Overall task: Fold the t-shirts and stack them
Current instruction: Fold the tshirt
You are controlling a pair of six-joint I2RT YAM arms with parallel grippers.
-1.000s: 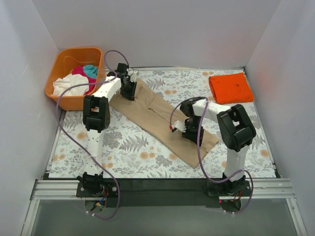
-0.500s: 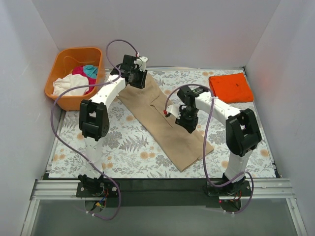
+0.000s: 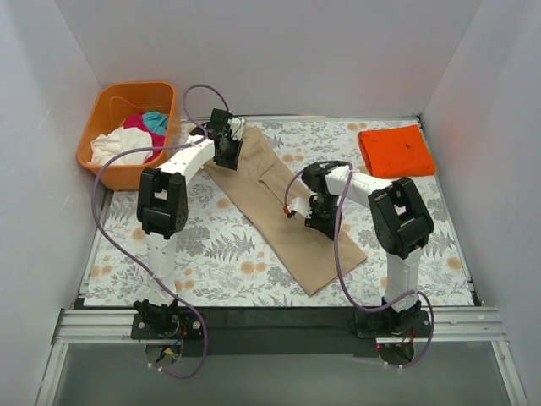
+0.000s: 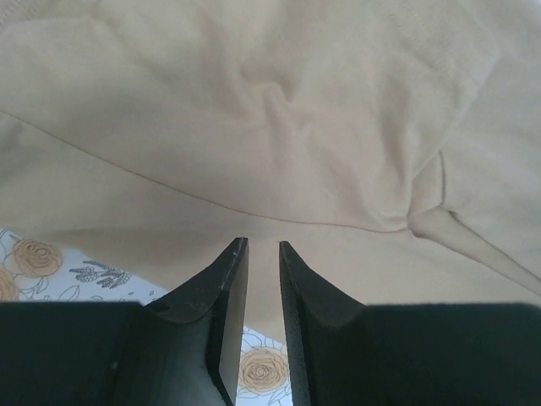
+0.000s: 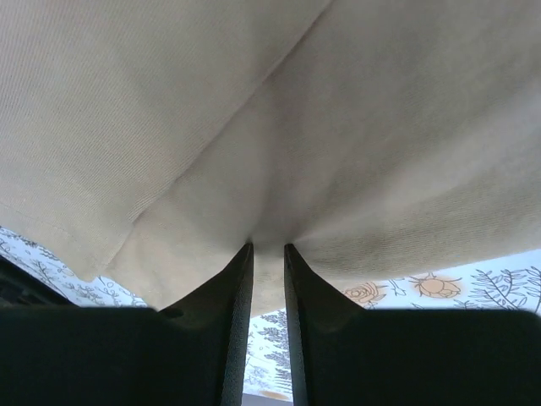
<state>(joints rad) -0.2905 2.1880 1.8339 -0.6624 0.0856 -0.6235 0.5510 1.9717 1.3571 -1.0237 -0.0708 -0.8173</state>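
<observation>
The tan t-shirt [image 3: 270, 199] is lying on the surface [image 3: 211, 245] right of the orange basket [image 3: 139, 85]. The left end effector [image 3: 226, 148], nearer the basket, and the right end effector [image 3: 317, 216] are both over it with their fingers apart, likely for folding.

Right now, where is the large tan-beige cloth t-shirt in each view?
Top external: the large tan-beige cloth t-shirt lies diagonally across the middle of the picture, between both arms.
Left wrist: the shirt fills the upper frame, its edge under the left end effector.
Right wrist: the shirt fills the upper frame, bunched at the right end effector.
Shared landmark: the floral-print table cover, showing below the shirt's edge in both wrist views.
</observation>
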